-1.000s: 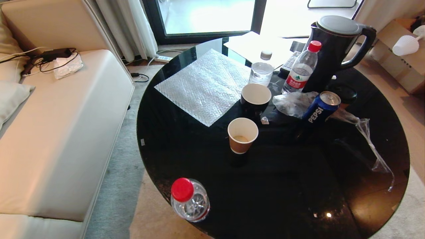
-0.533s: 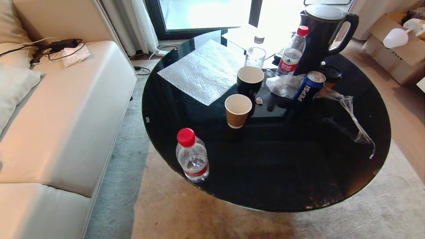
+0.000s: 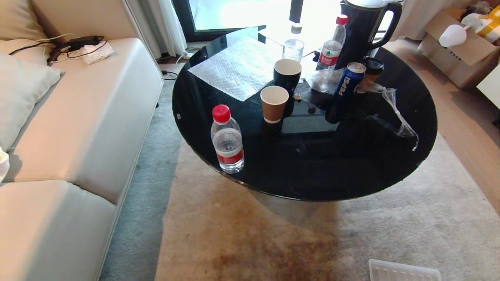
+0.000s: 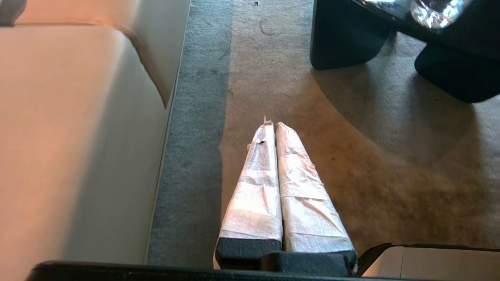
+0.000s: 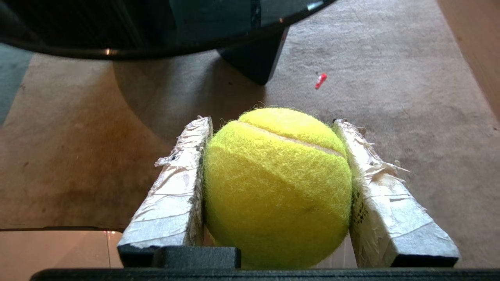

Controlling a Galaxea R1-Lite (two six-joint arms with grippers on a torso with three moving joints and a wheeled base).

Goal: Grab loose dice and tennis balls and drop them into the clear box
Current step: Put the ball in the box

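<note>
the right gripper (image 5: 273,125) clamps a fuzzy yellow-green tennis ball (image 5: 277,183) between its two tape-wrapped fingers (image 5: 175,191), above beige carpet (image 5: 390,97) where a small red scrap (image 5: 320,80) lies near the dark table's (image 5: 156,27) black base (image 5: 254,62).

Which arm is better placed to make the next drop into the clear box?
Right: the right gripper already clamps a tennis ball, and the clear box lies low on the robot's right. The left gripper is shut, empty.
</note>
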